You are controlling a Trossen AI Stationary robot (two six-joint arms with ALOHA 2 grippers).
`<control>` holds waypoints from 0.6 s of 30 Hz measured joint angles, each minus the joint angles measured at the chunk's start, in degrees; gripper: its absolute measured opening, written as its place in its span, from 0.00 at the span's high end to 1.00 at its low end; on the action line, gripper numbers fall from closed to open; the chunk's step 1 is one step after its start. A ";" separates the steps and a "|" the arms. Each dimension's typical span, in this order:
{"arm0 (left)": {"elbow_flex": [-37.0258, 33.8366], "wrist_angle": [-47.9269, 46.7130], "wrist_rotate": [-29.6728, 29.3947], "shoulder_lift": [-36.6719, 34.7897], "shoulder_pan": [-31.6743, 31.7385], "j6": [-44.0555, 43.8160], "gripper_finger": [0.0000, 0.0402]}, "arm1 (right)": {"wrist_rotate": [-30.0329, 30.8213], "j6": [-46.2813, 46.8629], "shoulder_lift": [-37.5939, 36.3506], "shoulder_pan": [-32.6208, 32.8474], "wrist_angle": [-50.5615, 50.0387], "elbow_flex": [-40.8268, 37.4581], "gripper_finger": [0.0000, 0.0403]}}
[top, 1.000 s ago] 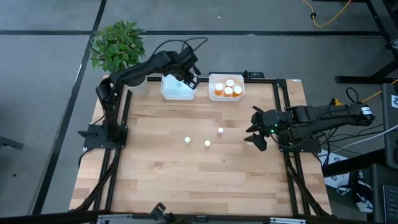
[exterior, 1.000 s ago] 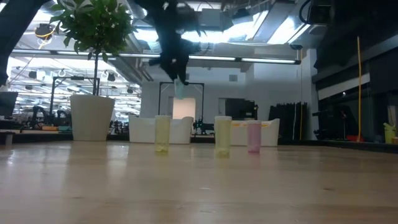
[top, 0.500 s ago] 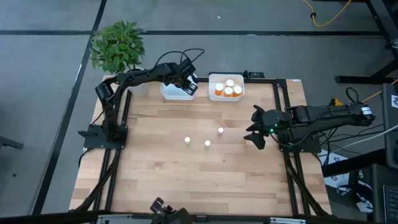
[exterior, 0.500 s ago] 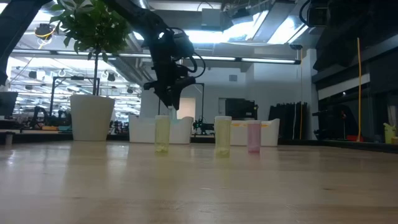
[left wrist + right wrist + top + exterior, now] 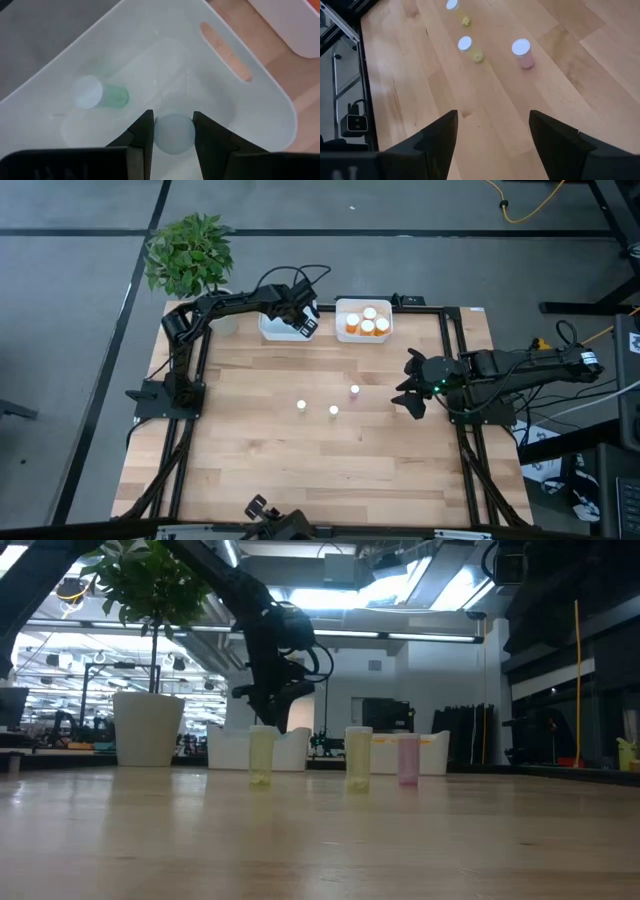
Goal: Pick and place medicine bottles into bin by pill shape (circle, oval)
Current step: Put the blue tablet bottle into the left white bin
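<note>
- The bottle (image 5: pixel 173 133) at work is a small one with a round white cap, seen cap-on in the left wrist view, so its body is hidden; it sits pinched between the left gripper's (image 5: pixel 172 137) two dark fingers.
- That gripper, clamped on the bottle, hangs inside the left white bin (image 5: pixel 285 326) at the table's far edge.
- In the same bin lies a pale green bottle (image 5: pixel 100 95) on its side, white cap showing, apart from the held one.
- The neighbouring right white bin (image 5: pixel 363 321) holds the orange bottles (image 5: pixel 366 323), white caps up, packed together.
- Three small bottles stand upright near the middle of the wooden table (image 5: pixel 320 450): two yellowish-green ones (image 5: pixel 261 754) (image 5: pixel 358 758) and a pink bottle (image 5: pixel 408 759), each with a white cap and a see-through body.
- From above they form a loose row, the pink one (image 5: pixel 354 390) farthest toward the right arm.
- The right gripper (image 5: pixel 412 388) waits at the table's right edge, fingers spread apart with nothing between them, well apart from the three bottles.
- A potted plant (image 5: pixel 188 256) stands off the table's far left corner.
</note>
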 joint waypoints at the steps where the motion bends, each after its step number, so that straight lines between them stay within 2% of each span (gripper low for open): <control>1: 0.00 0.01 0.00 -0.02 0.00 0.04 0.75 | 0.00 0.02 0.00 0.00 0.02 0.00 0.39; 18: 0.00 -0.06 -0.04 -0.02 0.00 0.06 0.75 | 0.11 1.12 0.00 0.00 0.26 0.00 0.39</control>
